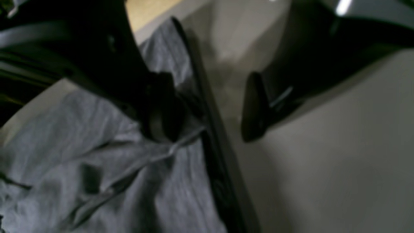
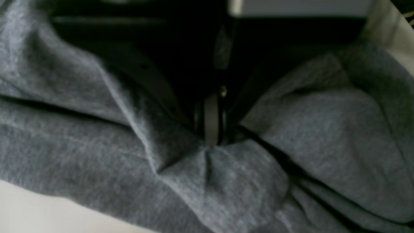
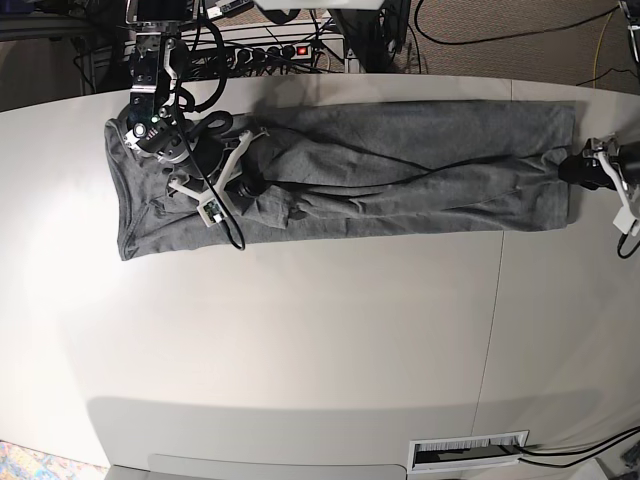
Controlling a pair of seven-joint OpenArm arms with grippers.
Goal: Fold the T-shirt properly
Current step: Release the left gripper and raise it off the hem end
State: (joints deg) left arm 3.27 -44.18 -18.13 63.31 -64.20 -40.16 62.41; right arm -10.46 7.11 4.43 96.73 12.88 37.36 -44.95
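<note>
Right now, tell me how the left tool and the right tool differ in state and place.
The left tool is open, one finger on the T-shirt and one over bare table; the right tool is shut on a pinch of cloth. In the base view, the left tool sits at the shirt's right end, the right tool near its left end. Both are black.

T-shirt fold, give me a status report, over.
Right gripper shut on the T-shirt. Left gripper open at the shirt's edge. Shirt long and wrinkled across the table. Nothing in the way.
</note>
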